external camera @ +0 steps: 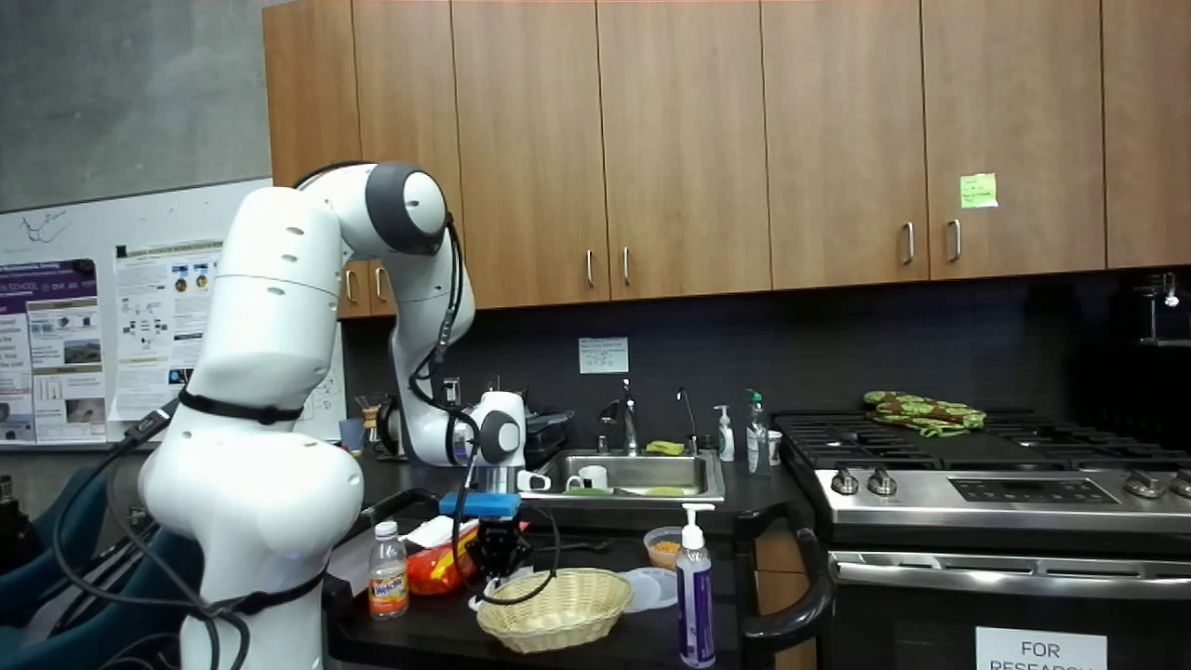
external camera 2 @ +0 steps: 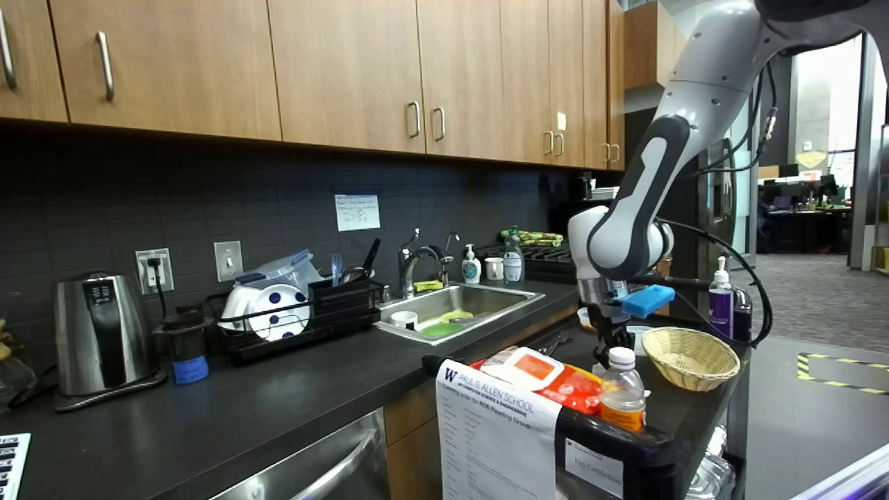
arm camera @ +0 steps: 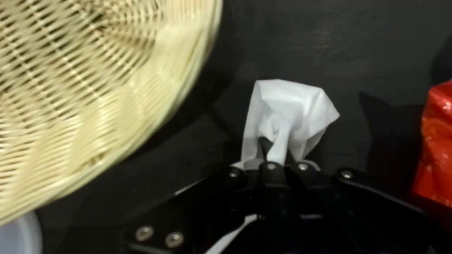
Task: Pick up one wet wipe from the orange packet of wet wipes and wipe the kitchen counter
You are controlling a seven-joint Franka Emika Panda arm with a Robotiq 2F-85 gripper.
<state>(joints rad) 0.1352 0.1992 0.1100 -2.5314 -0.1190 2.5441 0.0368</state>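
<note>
The orange packet of wet wipes [external camera: 430, 569] lies on a black cart, also seen in an exterior view [external camera 2: 578, 390] and at the right edge of the wrist view [arm camera: 438, 148]. My gripper [arm camera: 277, 158] is shut on a crumpled white wipe [arm camera: 286, 102], which spreads out from between the fingertips low over the black cart top. The gripper also shows in both exterior views [external camera: 498, 563] [external camera 2: 608, 355], between the packet and the wicker basket, pointing down. The dark kitchen counter [external camera 2: 278, 410] runs behind the cart, with a steel sink [external camera 2: 514, 297] set in it.
The wicker basket [external camera: 555, 609] stands close beside the gripper, large in the wrist view [arm camera: 106, 88]. A juice bottle [external camera: 388, 577] stands by the packet. A purple pump bottle [external camera: 695, 596] and a tub [external camera: 663, 547] stand on the cart. A dish rack [external camera 2: 298, 316] stands on the counter.
</note>
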